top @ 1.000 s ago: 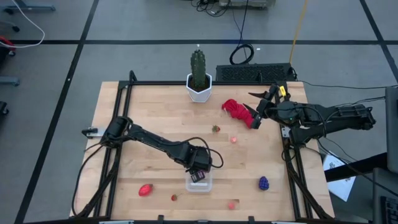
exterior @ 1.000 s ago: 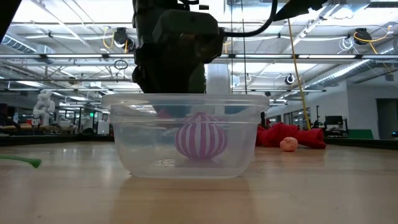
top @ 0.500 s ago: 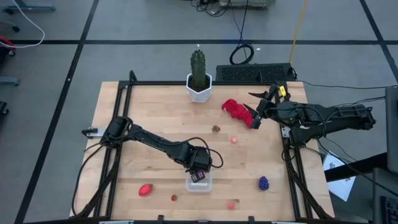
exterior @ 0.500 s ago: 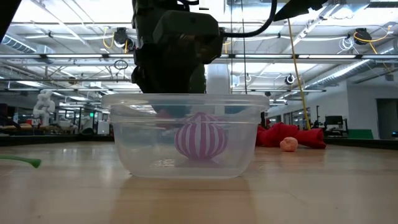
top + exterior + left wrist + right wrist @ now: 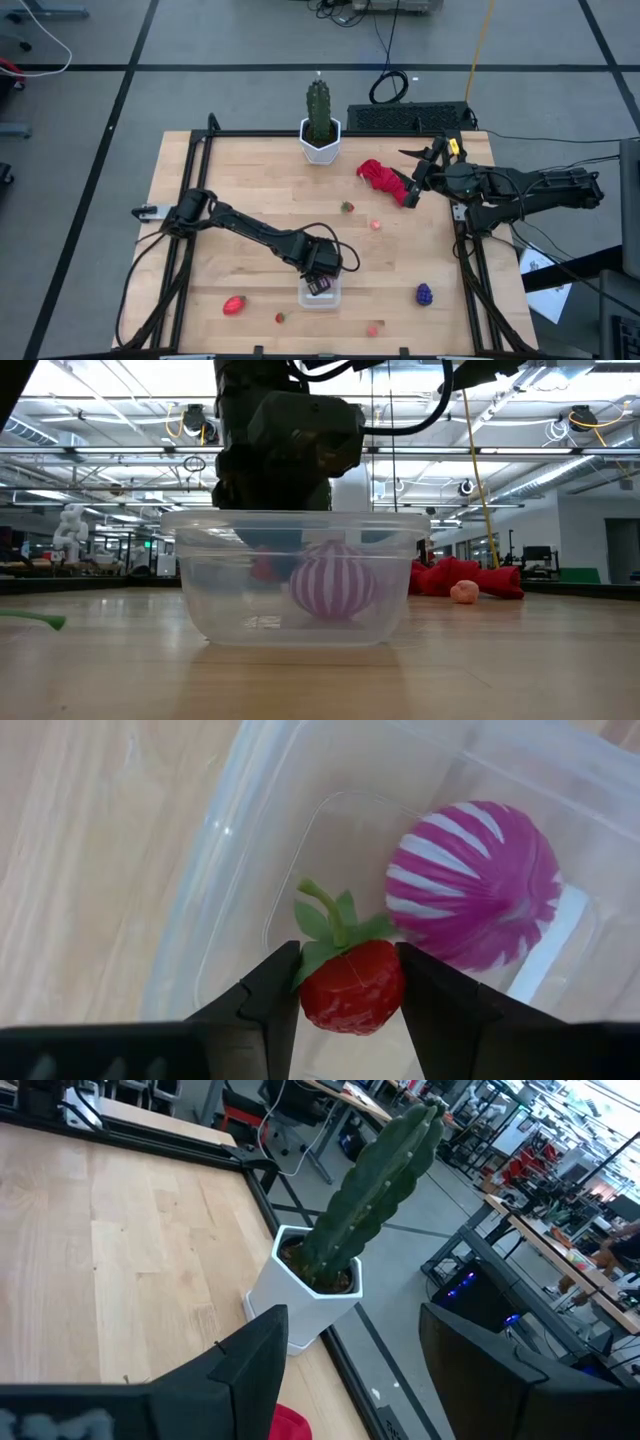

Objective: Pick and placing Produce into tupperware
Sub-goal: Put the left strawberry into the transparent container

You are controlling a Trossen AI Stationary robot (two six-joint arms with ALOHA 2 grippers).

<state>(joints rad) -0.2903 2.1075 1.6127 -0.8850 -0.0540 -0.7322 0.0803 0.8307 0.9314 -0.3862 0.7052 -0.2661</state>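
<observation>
We hold a strawberry inside the tupperware.

Our left gripper [image 5: 350,1005] pinches the red strawberry [image 5: 352,986] between its fingers, inside the clear tupperware [image 5: 240,840], where a magenta striped round piece [image 5: 470,885] already lies. Our right gripper [image 5: 412,180] waits with fingers apart beside the red cloth [image 5: 380,176].

your left arm reaches from the table's left edge toward the near middle, wrist bent down, and its left gripper [image 5: 345,1000] points down with both dark fingers [image 5: 265,1005] closed on a small red toy strawberry with a green stalk [image 5: 350,985]. your right arm lies folded along the right edge, its right gripper [image 5: 412,180] raised over the far right part with its fingers [image 5: 250,1355] spread apart.
</observation>
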